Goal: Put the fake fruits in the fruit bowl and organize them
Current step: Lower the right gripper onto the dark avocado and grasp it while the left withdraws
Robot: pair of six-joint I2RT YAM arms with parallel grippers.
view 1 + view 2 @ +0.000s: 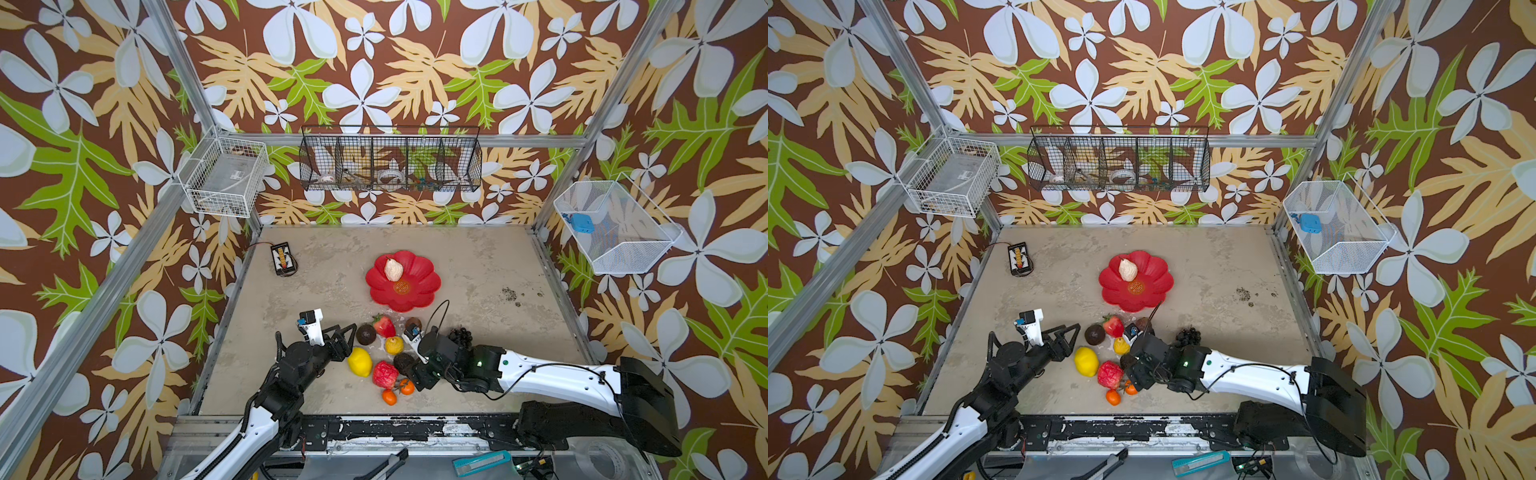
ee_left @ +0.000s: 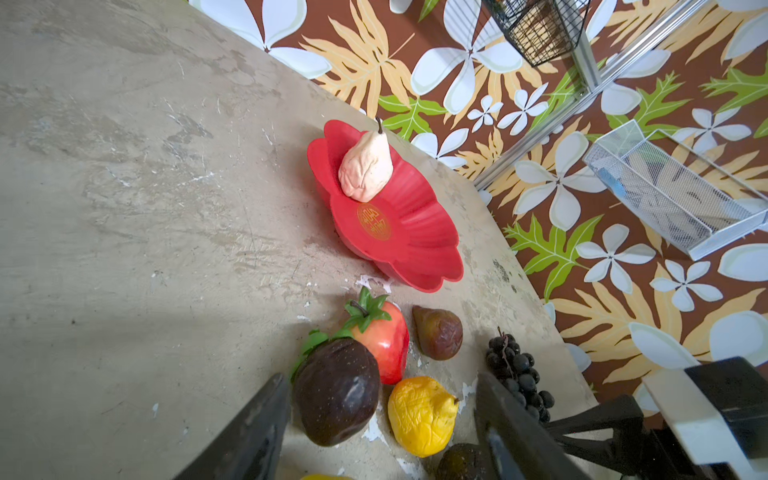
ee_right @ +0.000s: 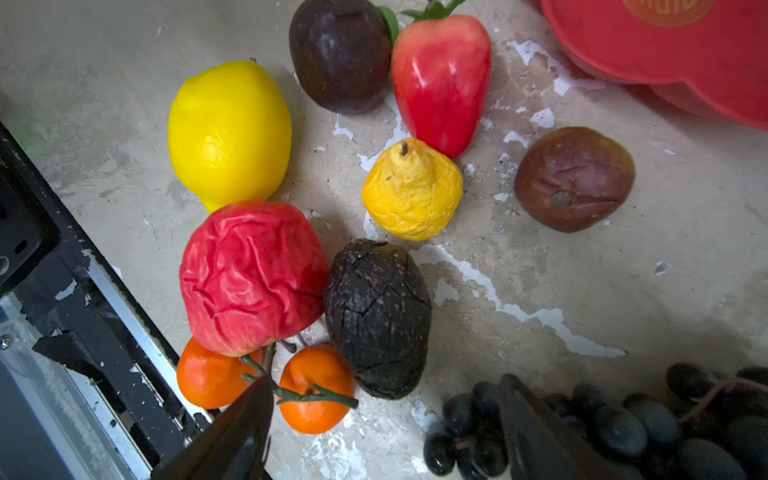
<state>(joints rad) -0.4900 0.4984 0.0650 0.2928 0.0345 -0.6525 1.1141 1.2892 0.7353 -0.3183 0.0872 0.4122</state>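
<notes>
Nearest me, my right gripper (image 3: 386, 382) hangs released and empty above the oranges (image 3: 208, 380), avocado (image 3: 378, 316) and grapes (image 3: 623, 424). My left gripper (image 2: 382, 377) is spread wide too, just beside a dark fruit (image 2: 336, 390). Beyond the loose fruits (image 1: 360, 361) on the table (image 1: 478, 257), the red bowl (image 1: 424, 286) holds one beige pear (image 1: 393, 270).

Shows the red scalloped fruit bowl (image 2: 419, 249) on the mottled worktop (image 2: 145, 208), with a beige pear (image 2: 365, 166) lying inside, beside the gold centre mark (image 2: 374, 221), stem toward the bowl's rim. Keeps everything else outside the bowl: nearest it a strawberry (image 2: 384, 345) and a wrinkled brown fruit (image 2: 438, 332), apart from each other; farther from the bowl a dark leafy fruit (image 2: 336, 395) against the strawberry, a crumpled yellow pear (image 2: 422, 415) and a black grape bunch (image 2: 515, 370). Frames dark leafy fruit and crumpled yellow pear between the widely parted fingers (image 2: 249, 432) of the left tool (image 2: 382, 376), gripping nothing.
</notes>
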